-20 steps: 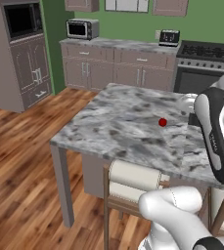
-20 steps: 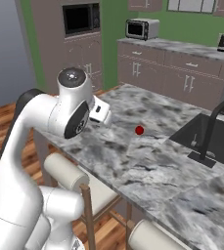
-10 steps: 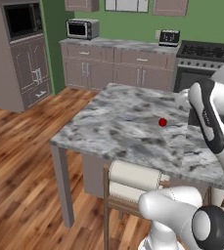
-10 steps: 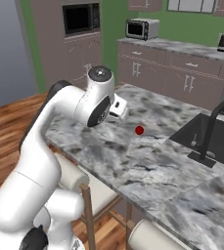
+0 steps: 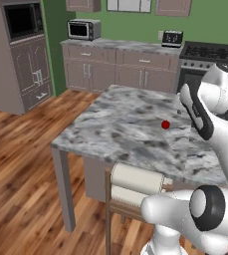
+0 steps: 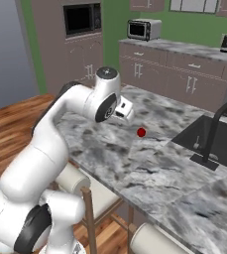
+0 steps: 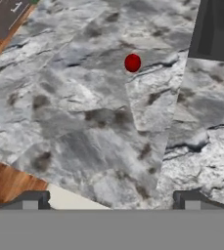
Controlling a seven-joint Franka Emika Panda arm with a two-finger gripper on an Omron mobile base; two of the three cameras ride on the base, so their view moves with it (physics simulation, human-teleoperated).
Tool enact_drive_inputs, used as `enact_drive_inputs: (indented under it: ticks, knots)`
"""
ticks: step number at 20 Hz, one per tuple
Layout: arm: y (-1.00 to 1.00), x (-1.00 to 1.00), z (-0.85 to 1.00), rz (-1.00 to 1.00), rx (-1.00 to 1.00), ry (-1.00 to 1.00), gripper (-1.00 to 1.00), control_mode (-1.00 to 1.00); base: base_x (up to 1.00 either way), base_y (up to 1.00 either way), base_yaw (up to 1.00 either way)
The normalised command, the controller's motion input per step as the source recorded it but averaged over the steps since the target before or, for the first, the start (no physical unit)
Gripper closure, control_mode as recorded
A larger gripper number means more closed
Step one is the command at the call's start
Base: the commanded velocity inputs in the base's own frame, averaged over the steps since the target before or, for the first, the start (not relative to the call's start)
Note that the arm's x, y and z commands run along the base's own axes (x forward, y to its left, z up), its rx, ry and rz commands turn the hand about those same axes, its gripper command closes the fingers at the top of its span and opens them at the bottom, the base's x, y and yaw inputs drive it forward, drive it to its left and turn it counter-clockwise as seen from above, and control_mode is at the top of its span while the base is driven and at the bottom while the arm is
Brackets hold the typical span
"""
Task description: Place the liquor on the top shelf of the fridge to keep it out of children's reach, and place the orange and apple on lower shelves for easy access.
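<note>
Red apple [image 7: 132, 62] alone on marble island [image 5: 130, 124] | sink [image 6: 211, 136] beside | gripper [image 7: 111, 199] spread wide, empty

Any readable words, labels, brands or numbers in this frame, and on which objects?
None can be read.
The toaster oven and the microwave show no legible brand or display.
The small dark appliance by the stove has a pale patch on its front, too blurred to read.
The apple on the marble counter bears no sticker.
</note>
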Motion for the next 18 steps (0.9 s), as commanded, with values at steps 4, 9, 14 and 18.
enact_drive_inputs:
  ticks: [4, 9, 14, 18]
  knots:
    - [-0.17, 0.35, -0.63, -0.11, -0.13, 0.17, -1.0, -1.0, 0.0, 0.0, 0.0]
    - [-0.1, 0.37, -0.43, -0.13, -0.1, 0.16, -1.0, -1.0, 0.0, 0.0, 0.0]
    - [-0.06, 0.35, -0.2, -0.07, 0.0, 0.09, -1.0, -1.0, 0.0, 0.0, 0.0]
    - [-0.12, 0.3, -0.12, -0.01, 0.01, 0.05, -1.0, -1.0, 0.0, 0.0, 0.0]
